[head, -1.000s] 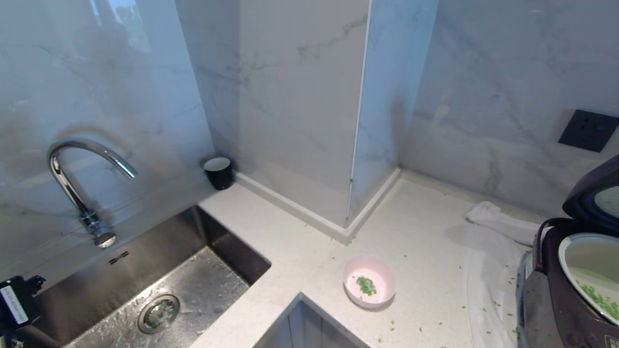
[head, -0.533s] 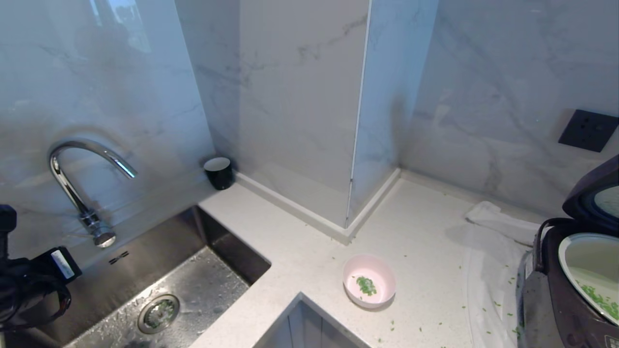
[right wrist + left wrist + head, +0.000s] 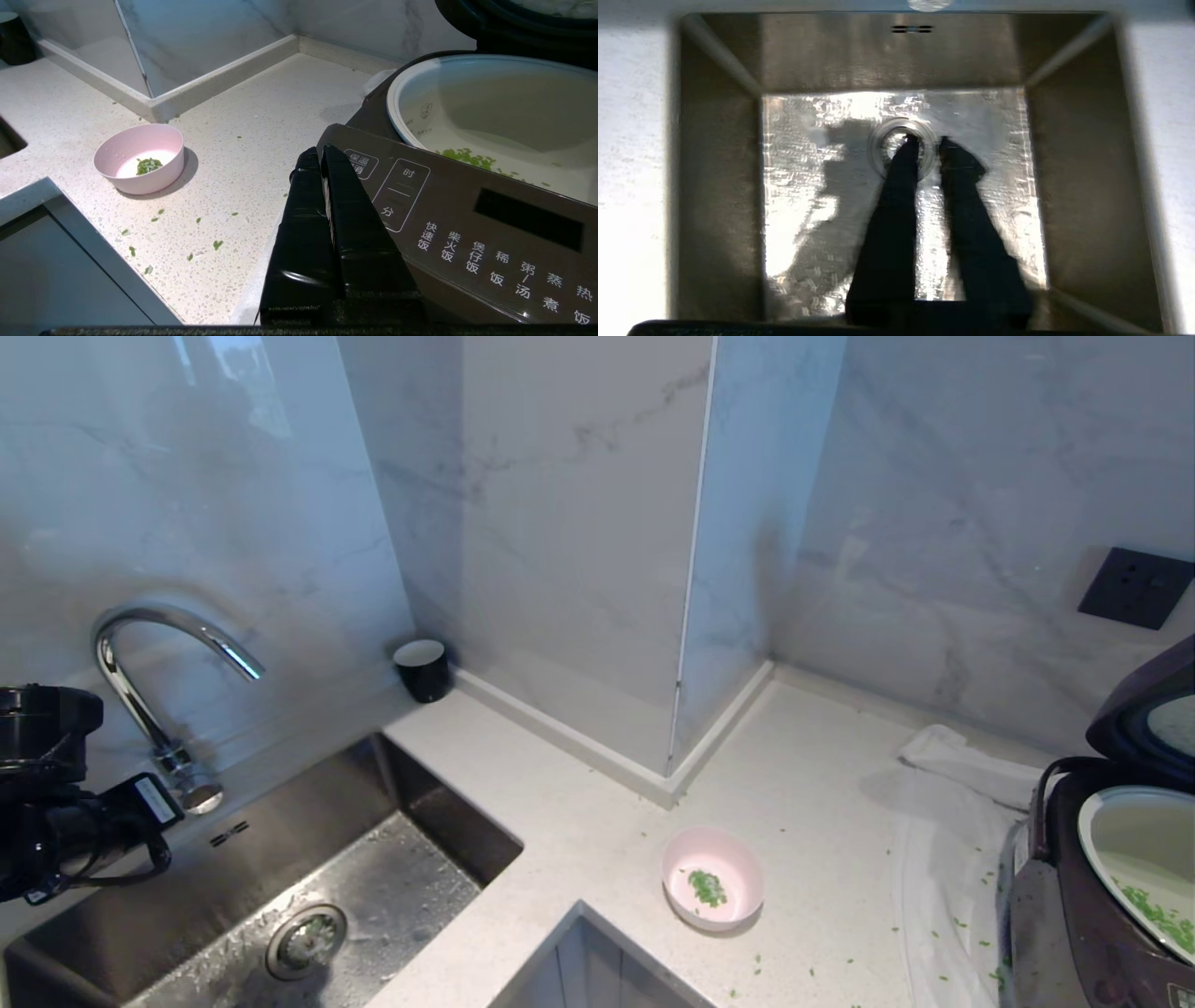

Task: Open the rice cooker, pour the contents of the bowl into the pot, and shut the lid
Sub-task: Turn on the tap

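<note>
Noting the rice cooker [image 3: 1102,887] at the lower right of the head frame: its lid [image 3: 1144,714] is standing raised, so we are counting the opening step as done. The pot [image 3: 495,116] is sitting inside the cooker body with a scatter of green bits already on its floor.

The bowl [image 3: 712,879] is resting upright on the counter [image 3: 822,784], low and centre in the head frame, well apart from the cooker. The contents of the bowl [image 3: 707,887] are showing as a small clump of chopped green, so we are judging the pour as unfinished, or only partly made. Loose green bits are lying on the counter between bowl and cooker, and a white cloth [image 3: 962,775] is lying beside the cooker.

Our left hand [image 3: 927,142] is hanging over the sink [image 3: 439,812], at the far left of the head frame near the faucet [image 3: 168,644]; its fingers are standing slightly parted with a narrow gap, gripping nothing. Our right hand [image 3: 321,151] is sitting with fingers pressed together, empty, just in front of the cooker's button panel [image 3: 472,228] in the right wrist frame.

We are reckoning what is left: picking up the bowl, tipping the remaining greens into the pot, and closing the lid.
</note>
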Robot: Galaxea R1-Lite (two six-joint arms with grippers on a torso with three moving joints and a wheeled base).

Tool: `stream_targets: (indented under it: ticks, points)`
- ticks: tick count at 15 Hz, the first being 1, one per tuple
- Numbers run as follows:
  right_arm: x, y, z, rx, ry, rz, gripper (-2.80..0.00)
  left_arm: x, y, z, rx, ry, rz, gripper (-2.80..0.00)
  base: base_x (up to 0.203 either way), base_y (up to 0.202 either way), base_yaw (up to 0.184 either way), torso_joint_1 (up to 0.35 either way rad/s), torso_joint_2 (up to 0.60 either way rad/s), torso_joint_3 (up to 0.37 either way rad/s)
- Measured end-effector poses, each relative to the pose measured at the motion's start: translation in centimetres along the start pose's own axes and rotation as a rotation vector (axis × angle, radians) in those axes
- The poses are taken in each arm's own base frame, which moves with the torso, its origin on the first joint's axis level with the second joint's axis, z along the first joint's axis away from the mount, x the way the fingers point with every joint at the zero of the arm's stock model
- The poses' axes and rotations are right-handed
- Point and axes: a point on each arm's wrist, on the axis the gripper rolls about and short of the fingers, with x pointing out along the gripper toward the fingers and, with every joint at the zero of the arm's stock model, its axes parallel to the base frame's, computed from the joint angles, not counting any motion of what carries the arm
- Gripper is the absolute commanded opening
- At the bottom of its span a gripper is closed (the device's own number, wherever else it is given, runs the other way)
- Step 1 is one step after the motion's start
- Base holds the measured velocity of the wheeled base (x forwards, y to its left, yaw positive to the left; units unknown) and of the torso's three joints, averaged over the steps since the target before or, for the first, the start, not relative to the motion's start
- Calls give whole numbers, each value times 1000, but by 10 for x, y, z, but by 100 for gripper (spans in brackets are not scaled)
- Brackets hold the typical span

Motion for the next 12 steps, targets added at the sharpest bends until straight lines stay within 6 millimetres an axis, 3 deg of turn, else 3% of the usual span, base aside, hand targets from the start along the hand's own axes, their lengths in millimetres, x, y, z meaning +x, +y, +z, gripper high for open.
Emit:
stream_targets:
  ticks: [4, 12]
  points:
    - [0, 0, 0, 0, 0, 0, -280, 27, 8, 3, -44, 6, 76, 0, 0, 0, 0, 0, 0, 0]
    - [0, 0, 0, 0, 0, 0, -280, 100, 0, 14, -146, -235, 87, 0, 0, 0, 0, 0, 0, 0]
